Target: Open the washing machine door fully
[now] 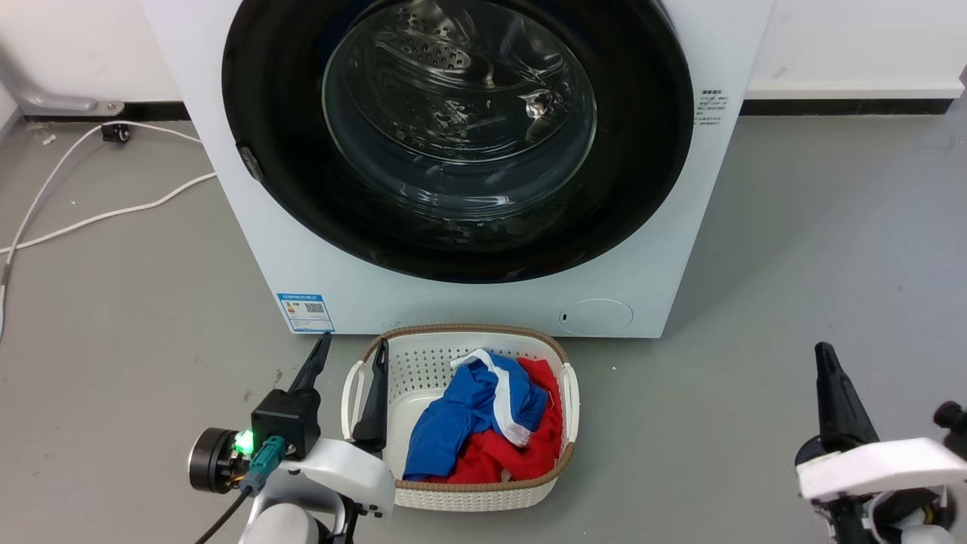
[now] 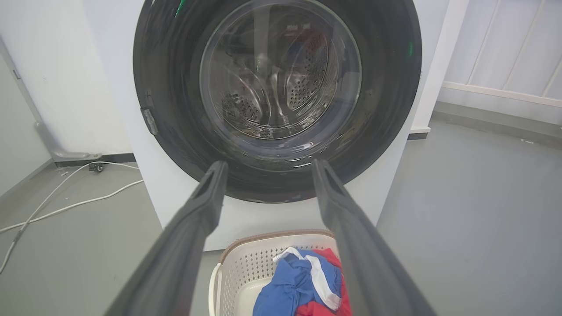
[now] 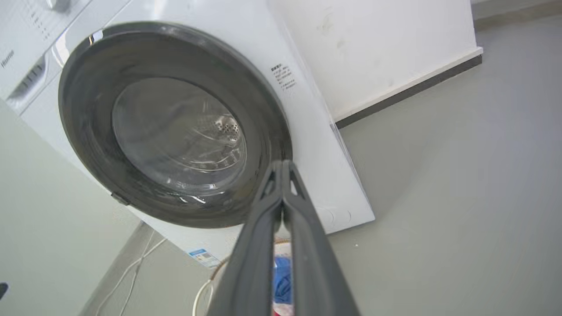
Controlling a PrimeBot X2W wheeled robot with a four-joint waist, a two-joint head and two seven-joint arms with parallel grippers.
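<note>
The white washing machine stands on the floor straight ahead. Its door, a glossy black disc with a clear bowl window, lies flat against the front, shut. A small latch tab shows on the door's left rim. My left gripper hangs open and empty at lower left, by the basket's left handle, well short of the door. My right gripper is shut with nothing in it, low at the right, away from the machine.
A white laundry basket holding blue, red and white clothes sits on the grey floor just before the machine. White cables trail over the floor at the left. A wall with a dark skirting runs behind.
</note>
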